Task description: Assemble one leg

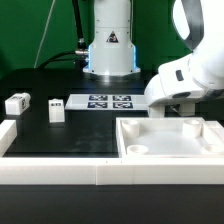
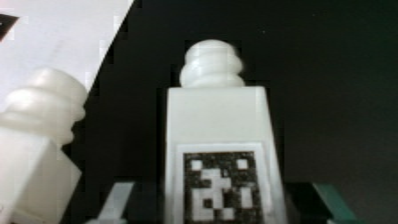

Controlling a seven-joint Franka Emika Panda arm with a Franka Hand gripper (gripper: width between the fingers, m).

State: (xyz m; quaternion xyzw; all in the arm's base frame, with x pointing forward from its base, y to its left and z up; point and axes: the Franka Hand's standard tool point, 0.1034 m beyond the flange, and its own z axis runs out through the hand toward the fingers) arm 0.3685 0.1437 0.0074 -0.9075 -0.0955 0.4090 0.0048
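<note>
In the wrist view a white leg (image 2: 221, 120) with a rounded screw tip and a black-and-white tag on its face lies between my fingers. My gripper (image 2: 226, 205) is open. One fingertip (image 2: 121, 202) and the other stand on either side of the leg, each with a dark gap to it. A second leg (image 2: 43, 140) lies close beside the first. In the exterior view the arm's white hand (image 1: 185, 82) is lowered behind the far rim of the tray-like piece (image 1: 170, 150); the fingers and these two legs are partly hidden there. Two more legs (image 1: 17, 103) (image 1: 56, 110) lie at the exterior view's left.
The marker board (image 1: 105, 101) lies in the middle of the black table, in front of the robot base (image 1: 108, 50). A raised white wall (image 1: 50, 170) runs along the front edge and the left edge (image 1: 8, 135).
</note>
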